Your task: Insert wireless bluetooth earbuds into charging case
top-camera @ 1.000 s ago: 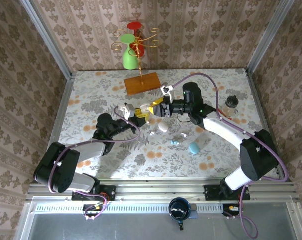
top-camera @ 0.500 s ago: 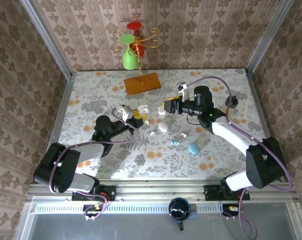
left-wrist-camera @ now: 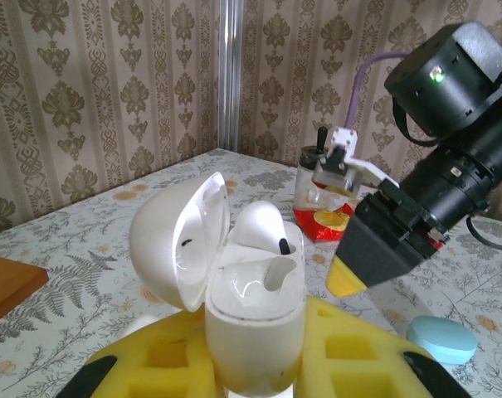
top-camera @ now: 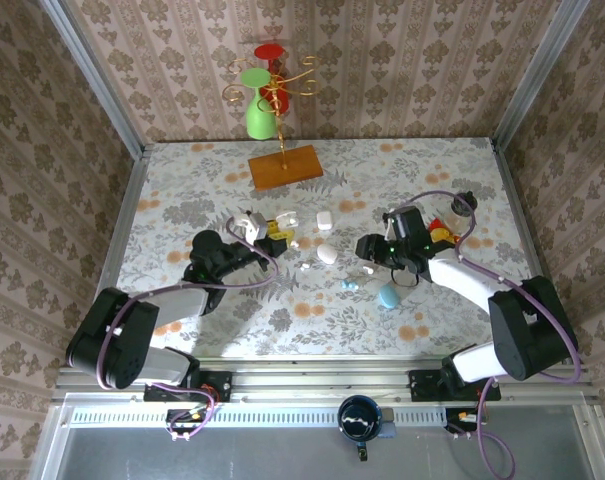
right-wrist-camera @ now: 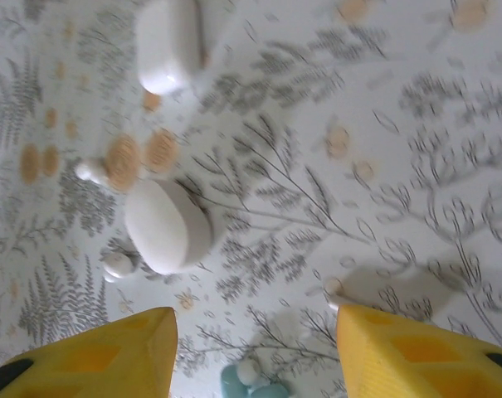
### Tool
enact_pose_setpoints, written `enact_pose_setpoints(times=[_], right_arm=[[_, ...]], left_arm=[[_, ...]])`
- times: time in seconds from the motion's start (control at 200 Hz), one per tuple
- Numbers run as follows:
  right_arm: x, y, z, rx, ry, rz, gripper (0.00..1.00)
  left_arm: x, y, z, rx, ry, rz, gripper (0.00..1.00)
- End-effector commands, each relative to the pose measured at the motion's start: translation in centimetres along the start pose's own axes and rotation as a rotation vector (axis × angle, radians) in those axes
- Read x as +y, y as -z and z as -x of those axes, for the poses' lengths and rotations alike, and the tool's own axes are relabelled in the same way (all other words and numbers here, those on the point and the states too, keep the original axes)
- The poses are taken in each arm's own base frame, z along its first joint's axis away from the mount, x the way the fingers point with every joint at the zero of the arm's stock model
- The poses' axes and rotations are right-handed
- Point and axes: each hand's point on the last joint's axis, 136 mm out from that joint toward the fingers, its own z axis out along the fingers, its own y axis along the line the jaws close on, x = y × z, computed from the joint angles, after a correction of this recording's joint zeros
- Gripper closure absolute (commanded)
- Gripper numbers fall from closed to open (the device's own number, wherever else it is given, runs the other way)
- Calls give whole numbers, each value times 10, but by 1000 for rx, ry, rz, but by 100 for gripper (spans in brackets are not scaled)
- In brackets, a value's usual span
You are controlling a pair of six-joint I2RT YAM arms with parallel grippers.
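At mid-table, we see the left gripper (left-wrist-camera: 255, 365) clamping an open white charging case (left-wrist-camera: 252, 303), one earbud (left-wrist-camera: 263, 228) seated inside; the right gripper (right-wrist-camera: 255, 348) hovers spread-jawed above loose earbuds (right-wrist-camera: 118, 264) on the floral tabletop (right-wrist-camera: 317, 124).

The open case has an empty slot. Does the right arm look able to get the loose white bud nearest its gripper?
Probably yes: the right gripper hangs open over the table, with nothing between it and the bud.
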Motion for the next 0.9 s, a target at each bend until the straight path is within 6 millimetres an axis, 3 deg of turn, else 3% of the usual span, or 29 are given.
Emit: enact_pose_setpoints(times=[0.0, 0.145, 0.35, 0.895], right_arm=[[-16, -9, -28, 101, -106, -25, 46], [-25, -19, -44, 165, -126, -40, 49], [-29, -26, -47, 183, -134, -51, 50], [-28, -45, -19, 141, -89, -73, 55]], left_arm=[[-1, 5, 8, -24, -43, 8, 94], [-1, 5, 8, -22, -42, 10, 94], [-1, 5, 9, -20, -47, 11, 94], [-2, 8, 4, -8, -40, 16, 94]])
